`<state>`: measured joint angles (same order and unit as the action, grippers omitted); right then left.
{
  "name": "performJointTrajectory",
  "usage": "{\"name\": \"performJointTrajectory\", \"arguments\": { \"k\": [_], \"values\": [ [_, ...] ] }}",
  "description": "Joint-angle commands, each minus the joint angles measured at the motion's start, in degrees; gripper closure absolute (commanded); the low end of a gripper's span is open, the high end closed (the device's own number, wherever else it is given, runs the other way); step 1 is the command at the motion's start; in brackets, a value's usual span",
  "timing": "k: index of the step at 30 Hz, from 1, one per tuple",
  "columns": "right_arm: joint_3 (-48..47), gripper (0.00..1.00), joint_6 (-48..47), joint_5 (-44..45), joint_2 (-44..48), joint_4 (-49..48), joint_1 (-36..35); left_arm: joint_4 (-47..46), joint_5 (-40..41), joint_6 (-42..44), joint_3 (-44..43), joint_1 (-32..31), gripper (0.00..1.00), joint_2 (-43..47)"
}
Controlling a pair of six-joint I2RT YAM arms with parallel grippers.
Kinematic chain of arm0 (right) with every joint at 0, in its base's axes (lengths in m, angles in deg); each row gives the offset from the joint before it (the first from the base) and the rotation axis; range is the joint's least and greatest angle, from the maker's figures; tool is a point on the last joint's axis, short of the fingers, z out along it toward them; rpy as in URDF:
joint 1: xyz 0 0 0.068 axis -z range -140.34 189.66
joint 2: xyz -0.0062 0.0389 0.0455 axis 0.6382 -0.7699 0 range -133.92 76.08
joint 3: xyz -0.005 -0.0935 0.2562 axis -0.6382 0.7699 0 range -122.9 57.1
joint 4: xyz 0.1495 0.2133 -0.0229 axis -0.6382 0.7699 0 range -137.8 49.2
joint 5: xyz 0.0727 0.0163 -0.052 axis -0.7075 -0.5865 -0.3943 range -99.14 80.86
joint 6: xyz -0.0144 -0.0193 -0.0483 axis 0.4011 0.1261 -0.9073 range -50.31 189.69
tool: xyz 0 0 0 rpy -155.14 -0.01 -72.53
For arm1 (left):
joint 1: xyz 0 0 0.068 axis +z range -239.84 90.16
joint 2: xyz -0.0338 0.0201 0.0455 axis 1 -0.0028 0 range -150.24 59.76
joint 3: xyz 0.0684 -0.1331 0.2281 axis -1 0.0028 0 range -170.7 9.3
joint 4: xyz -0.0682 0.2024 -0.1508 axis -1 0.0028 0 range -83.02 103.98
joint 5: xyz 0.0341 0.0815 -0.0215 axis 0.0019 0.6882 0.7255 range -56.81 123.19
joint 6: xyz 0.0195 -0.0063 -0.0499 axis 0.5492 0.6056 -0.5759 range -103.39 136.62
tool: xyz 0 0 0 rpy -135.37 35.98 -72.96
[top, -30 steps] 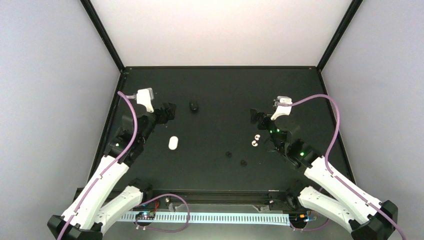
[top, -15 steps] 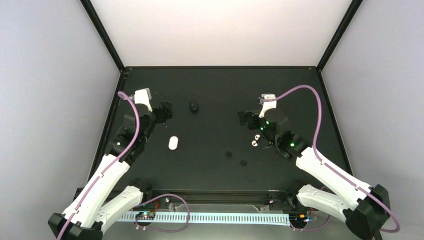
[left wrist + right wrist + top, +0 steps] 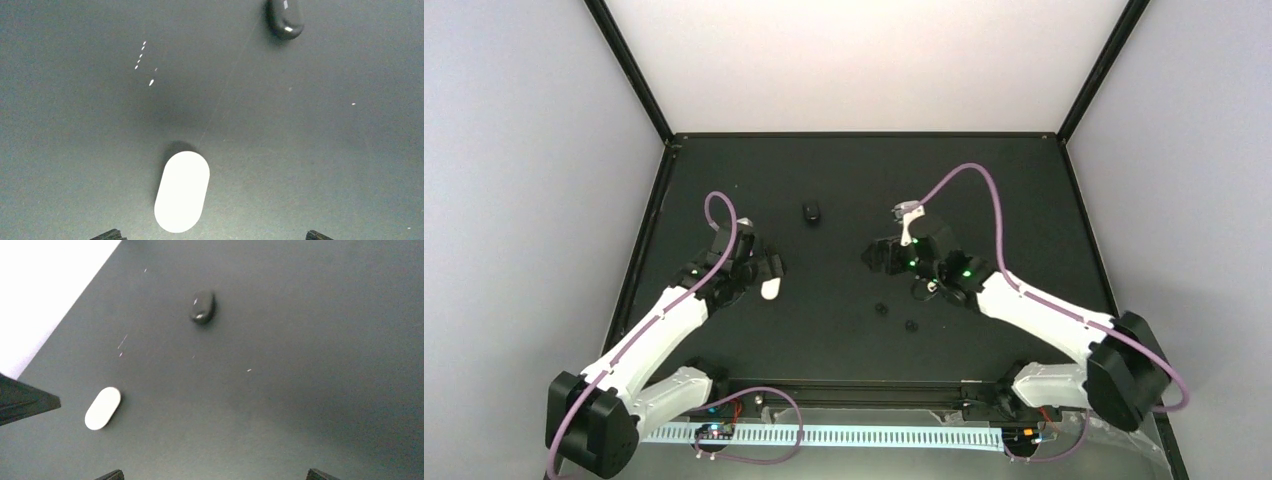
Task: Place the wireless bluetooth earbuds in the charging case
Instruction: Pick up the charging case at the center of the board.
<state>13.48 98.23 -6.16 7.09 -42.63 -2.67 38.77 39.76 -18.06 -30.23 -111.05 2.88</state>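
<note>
A white oval charging case (image 3: 771, 289) lies left of centre on the black table. My left gripper (image 3: 773, 270) hovers just above it, open. In the left wrist view the white case (image 3: 182, 192) sits between and ahead of the wide-apart fingertips (image 3: 111, 235), nearer the left one. A black case (image 3: 811, 212) lies farther back, and the same black case (image 3: 285, 19) shows in that wrist view. Two black earbuds (image 3: 880, 309) (image 3: 911, 326) rest near the front centre. My right gripper (image 3: 871, 256) is open over bare table, empty. The white earbuds are partly hidden by my right arm.
The right wrist view shows the black case (image 3: 203, 307), the white case (image 3: 103, 408) and part of the left arm (image 3: 20, 400) at the left edge. Black frame rails (image 3: 656, 215) border the table, with pale walls behind.
Both arms swung inward. The left gripper dropped to just above the white case. The right gripper moved left toward the centre, its arm now partly covering the white earbuds.
</note>
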Motion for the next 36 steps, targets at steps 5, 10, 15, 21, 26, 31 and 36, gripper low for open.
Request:
{"name": "performJointTrajectory", "arguments": {
  "k": [5, 10, 15, 21, 26, 31, 36],
  "values": [
    [-5.04, 0.05, 0.94, -3.80, -7.89, -0.88, -4.78, 0.41, 1.08, -3.31, 1.30, 1.75, 0.04, -2.65],
    [-3.82, 0.05, 1.01, -3.45, -5.83, -0.42, -4.78, 0.09, 0.65, -3.77, -0.42, 2.87, 0.06, -10.94],
    [-2.78, 0.05, 0.23, -2.58, -1.49, 2.19, -4.81, -1.06, -1.59, -4.73, -2.65, 4.20, 0.14, -19.69],
    [-2.36, 0.05, -0.73, -2.06, 3.32, 4.84, -4.81, -4.34, -4.39, -6.44, -2.20, 4.16, 0.22, -23.38],
    [-2.18, 0.05, -0.96, -1.70, 5.06, 5.49, -4.83, -5.78, -5.60, -6.71, -1.89, 3.28, 0.27, -25.73],
    [-1.62, 0.05, -0.67, -1.46, 5.53, 5.47, -4.81, -6.76, -5.85, -7.32, -1.60, 1.73, 0.30, -26.17],
    [-0.69, 0.05, -0.28, -1.20, 5.82, 5.35, -4.76, -7.78, -6.32, -7.84, -2.44, -1.58, 0.32, -27.21]
  ]
}}
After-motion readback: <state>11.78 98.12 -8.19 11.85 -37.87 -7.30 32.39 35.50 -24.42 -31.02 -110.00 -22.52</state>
